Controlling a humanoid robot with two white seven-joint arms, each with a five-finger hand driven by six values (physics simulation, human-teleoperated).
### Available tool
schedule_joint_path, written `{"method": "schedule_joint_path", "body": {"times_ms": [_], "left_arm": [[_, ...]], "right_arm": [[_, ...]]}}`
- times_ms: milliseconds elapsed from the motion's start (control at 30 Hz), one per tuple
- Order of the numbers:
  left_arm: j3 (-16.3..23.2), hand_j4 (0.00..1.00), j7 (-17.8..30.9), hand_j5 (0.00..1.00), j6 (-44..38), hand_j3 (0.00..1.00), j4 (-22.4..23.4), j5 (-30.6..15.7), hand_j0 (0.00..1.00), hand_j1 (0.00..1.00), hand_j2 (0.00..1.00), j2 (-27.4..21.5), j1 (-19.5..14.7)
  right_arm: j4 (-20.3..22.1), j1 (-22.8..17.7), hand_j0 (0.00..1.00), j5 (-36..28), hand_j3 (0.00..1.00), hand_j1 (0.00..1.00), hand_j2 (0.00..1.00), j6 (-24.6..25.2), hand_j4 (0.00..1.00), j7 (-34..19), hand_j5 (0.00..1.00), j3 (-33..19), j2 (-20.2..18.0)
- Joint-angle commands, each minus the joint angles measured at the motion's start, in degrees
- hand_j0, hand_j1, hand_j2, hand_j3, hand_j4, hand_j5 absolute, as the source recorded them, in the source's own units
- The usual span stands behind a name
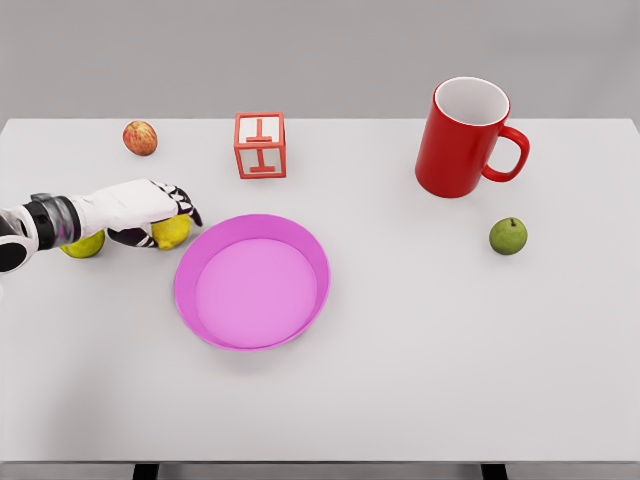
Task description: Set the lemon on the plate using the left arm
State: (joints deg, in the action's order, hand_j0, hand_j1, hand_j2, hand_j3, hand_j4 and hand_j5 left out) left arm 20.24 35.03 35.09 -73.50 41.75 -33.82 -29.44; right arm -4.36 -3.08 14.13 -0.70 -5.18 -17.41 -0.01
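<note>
Reaching in from the left edge, left hand (pixel 140 208), fingers (pixel 185 208) curled around lemon (pixel 172 232); lemon sits low at the white surface (pixel 450 350), just left of the pink plate (pixel 205 262), not on it. Yellow-green fruit (pixel 84 244) beneath the forearm, partly hidden. Red apple (pixel 140 138) at far left rear. Red-and-white letter block (pixel 260 145) behind the plate. Red mug (pixel 465 138) at right rear, handle to the right. Green apple (pixel 508 236) in front of the mug, well apart from the plate.
</note>
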Motion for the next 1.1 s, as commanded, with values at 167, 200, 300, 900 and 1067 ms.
{"method": "schedule_joint_path", "body": {"times_ms": [167,200,300,900,1067], "left_arm": [[-0.1,0.58,0.0,0.58,-0.1,0.58,0.2,0.3,0.58,0.58,0.58,-0.1,0.0],[-0.1,0.56,0.0,0.56,-0.1,0.56,0.2,0.3,0.56,0.56,0.56,-0.1,0.0],[-0.1,0.54,0.0,0.54,-0.1,0.54,0.2,0.2,0.54,0.54,0.54,-0.1,0.0],[-3.1,0.48,0.0,0.48,-0.1,0.48,-7.7,-3.9,0.48,0.48,0.48,-1.9,0.4],[-4.9,0.48,0.0,0.48,-0.1,0.48,-10.5,-6.8,0.48,0.48,0.48,-3.5,2.0]], "right_arm": [[0.0,0.0,1.00,0.0,1.00,1.00,1.00,0.0,1.00,0.0,1.00,0.0,0.0],[0.0,0.0,1.00,0.0,1.00,1.00,1.00,0.0,1.00,0.0,1.00,0.0,0.0],[0.1,0.0,1.00,-0.1,1.00,1.00,1.00,0.0,1.00,0.0,1.00,0.0,0.0],[0.1,0.0,1.00,-0.1,1.00,1.00,1.00,0.0,1.00,0.0,1.00,0.0,0.0],[0.0,0.0,1.00,0.0,1.00,1.00,1.00,0.0,1.00,0.0,1.00,0.0,0.0]]}}
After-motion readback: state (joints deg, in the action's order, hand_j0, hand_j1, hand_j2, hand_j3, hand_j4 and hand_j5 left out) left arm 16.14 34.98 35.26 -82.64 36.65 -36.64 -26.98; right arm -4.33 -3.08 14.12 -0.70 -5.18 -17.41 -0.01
